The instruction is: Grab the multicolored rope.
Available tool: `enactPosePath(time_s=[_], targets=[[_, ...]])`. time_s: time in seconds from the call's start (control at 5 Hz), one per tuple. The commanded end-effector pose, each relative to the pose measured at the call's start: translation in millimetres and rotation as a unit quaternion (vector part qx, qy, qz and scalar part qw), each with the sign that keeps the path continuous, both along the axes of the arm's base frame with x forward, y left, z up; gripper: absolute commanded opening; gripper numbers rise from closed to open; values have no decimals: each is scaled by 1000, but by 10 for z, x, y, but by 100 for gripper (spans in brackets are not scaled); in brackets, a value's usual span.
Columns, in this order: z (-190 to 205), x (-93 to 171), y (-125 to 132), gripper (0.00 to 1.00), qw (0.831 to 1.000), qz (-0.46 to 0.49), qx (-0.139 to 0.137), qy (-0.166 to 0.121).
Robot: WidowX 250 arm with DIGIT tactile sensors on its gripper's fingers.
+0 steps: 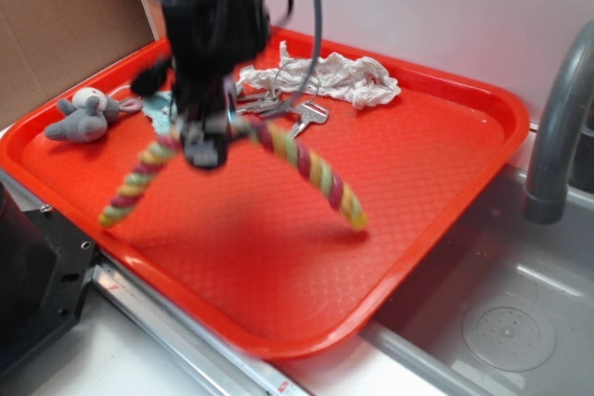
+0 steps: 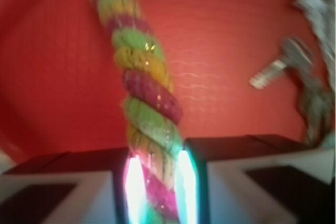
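Note:
The multicolored rope (image 1: 306,167) is a thick twisted cord of yellow, pink, green and orange. It hangs in an arch above the red tray (image 1: 306,275), both ends drooping down. My gripper (image 1: 206,141) is shut on the rope near its middle and holds it lifted. In the wrist view the rope (image 2: 144,93) runs up from between my two pads, and the gripper (image 2: 157,187) pinches it tight. The rope's left end (image 1: 125,197) hangs near the tray's front left.
A white wrinkly rag (image 1: 334,76) lies at the tray's back, with metal keys (image 1: 302,116) in front of it. A grey stuffed mouse (image 1: 85,116) lies at the left. A teal cloth (image 1: 160,108) peeks out behind the arm. A sink and grey faucet (image 1: 557,127) stand to the right.

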State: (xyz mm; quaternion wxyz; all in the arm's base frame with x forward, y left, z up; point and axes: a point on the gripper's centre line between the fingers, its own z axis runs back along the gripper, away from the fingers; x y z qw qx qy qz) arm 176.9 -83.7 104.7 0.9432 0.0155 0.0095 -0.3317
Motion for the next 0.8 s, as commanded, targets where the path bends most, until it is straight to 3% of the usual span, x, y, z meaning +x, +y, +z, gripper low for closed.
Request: enactPosePath(time_s=[0.0, 0.2, 0.4, 0.6], targets=[[864, 145, 344, 0, 967, 250, -48, 22], [1074, 110, 441, 0, 929, 368, -41, -6], [1105, 170, 447, 0, 920, 391, -23, -26], [1036, 256, 431, 0, 925, 380, 2, -20]])
